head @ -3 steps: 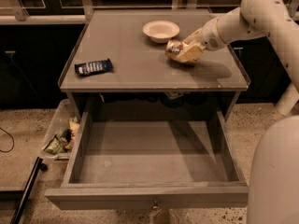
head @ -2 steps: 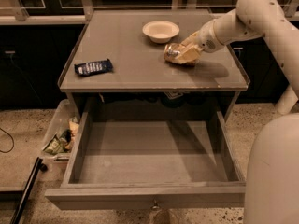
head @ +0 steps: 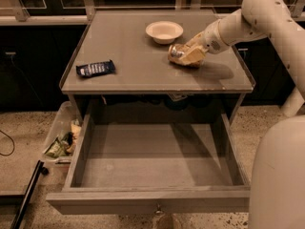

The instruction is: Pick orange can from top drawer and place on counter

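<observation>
In the camera view the gripper (head: 185, 56) is over the right rear part of the counter (head: 138, 70), at the end of the pale arm (head: 240, 22) that reaches in from the upper right. Its jaws are opening round the can (head: 175, 52), with the pale fingers (head: 193, 56) covering most of the label. The can lies nearly on its side, its long axis running roughly left to right across the counter, the silvery end pointing left and a little toward the rear edge, the other end buried in the gripper. It sits low at the counter top with a shadow to its right; whether it touches the surface cannot be told. The bowl (head: 164, 27) stands just behind and left of the can, apart from it. The wrapper (head: 95, 68) lies flat near the left edge, well apart from both. Below, the drawer (head: 147, 200) is pulled fully out, its flat bottom bare, a small knob (head: 157, 208) at the middle of the front panel. A bin (head: 58, 128) with scraps sits on the floor left of the cabinet. Against a second ago, the can and gripper are in nearly the same place; bowl, wrapper and drawer have not moved
</observation>
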Robot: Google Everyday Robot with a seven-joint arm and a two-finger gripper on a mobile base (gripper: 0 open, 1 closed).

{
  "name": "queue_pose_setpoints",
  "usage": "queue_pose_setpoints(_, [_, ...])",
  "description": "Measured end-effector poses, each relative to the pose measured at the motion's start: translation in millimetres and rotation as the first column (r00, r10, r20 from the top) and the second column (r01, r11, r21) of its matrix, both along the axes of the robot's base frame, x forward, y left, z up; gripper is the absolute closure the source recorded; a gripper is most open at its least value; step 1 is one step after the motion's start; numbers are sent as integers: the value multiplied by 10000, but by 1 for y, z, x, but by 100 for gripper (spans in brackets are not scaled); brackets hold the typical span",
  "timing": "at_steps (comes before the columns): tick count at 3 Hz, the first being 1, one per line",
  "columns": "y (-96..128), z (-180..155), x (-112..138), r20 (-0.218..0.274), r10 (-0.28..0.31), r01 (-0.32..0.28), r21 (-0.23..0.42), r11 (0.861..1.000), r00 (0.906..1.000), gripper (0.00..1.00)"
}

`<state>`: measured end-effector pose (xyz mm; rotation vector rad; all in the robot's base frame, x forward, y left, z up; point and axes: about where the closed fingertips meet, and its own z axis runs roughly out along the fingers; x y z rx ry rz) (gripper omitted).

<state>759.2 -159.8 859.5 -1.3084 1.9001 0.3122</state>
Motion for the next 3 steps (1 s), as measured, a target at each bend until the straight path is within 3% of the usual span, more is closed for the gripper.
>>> queue_pose_setpoints(2, [0,0,0,-1,1,-1,0,10000,10000,11])
queue_pose_setpoints(3, [0,0,0,-1,1,-1,0,10000,10000,0])
